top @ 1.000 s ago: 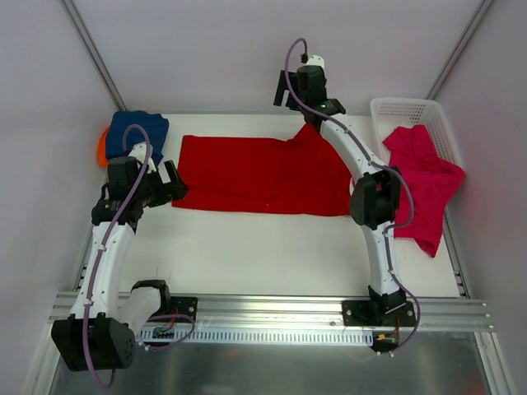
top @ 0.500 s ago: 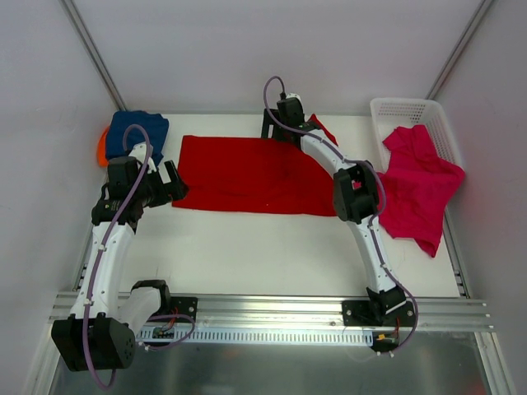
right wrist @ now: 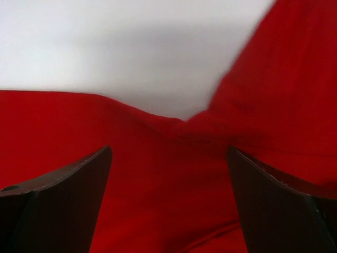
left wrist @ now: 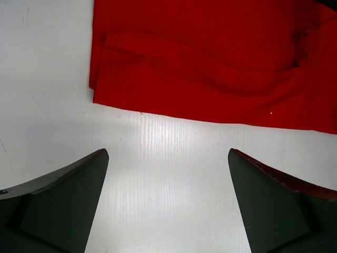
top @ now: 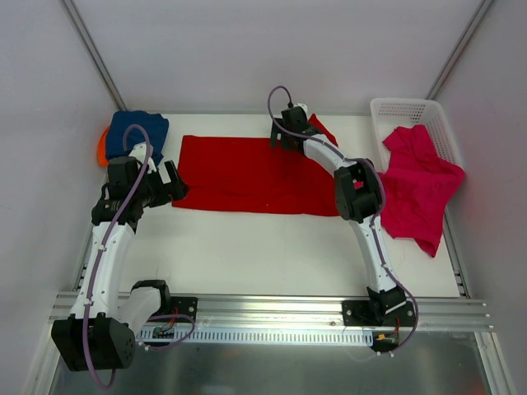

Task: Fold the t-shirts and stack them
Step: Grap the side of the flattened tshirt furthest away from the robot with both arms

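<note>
A bright red t-shirt (top: 247, 174) lies spread flat across the middle of the table. My right gripper (top: 279, 138) hovers low over its far edge, open, with red cloth (right wrist: 158, 200) under and between the fingers but nothing pinched. A red flap (top: 323, 128) sticks up just right of it. My left gripper (top: 174, 184) stands open over bare table (left wrist: 168, 179), just short of the shirt's left end (left wrist: 210, 63). A folded navy blue t-shirt (top: 138, 129) rests on an orange one (top: 101, 146) at the far left. The magenta-pink t-shirt (top: 420, 185) hangs out of the basket.
A white lattice basket (top: 403, 109) stands at the back right corner. The booth's walls close in on the left, back and right. A metal rail (top: 272, 309) with both arm bases runs along the near edge.
My right gripper has swung left and come down from above the shirt's far right corner to its far edge. That corner still sticks up. The left arm has not moved.
</note>
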`<action>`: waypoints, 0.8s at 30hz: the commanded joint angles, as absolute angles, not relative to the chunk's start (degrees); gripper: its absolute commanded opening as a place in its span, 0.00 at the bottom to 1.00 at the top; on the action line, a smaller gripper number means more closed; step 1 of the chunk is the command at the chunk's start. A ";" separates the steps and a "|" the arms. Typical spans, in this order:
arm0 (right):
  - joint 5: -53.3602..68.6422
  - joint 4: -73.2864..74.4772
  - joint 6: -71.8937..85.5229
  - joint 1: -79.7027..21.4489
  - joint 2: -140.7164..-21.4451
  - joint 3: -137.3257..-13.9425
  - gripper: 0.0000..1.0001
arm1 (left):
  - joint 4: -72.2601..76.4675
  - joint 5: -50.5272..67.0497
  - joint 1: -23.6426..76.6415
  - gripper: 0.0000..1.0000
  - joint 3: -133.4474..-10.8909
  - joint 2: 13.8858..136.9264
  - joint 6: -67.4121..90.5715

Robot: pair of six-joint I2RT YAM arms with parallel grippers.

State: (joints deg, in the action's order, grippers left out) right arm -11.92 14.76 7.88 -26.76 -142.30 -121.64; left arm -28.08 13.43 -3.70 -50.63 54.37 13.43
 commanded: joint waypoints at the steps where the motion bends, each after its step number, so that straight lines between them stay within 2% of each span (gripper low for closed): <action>1: -14.85 13.71 8.35 -24.96 -137.20 -119.71 0.94 | -28.12 14.85 -3.16 0.99 -50.27 53.79 12.57; 24: -13.18 12.66 8.35 -20.57 -139.22 -122.78 0.94 | -28.21 14.15 -2.90 0.99 -50.27 54.49 12.30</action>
State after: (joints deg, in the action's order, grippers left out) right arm -13.63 13.89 7.97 -21.15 -141.38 -119.39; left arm -28.23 13.39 -3.29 -50.63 54.37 13.41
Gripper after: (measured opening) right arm 0.939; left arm 0.990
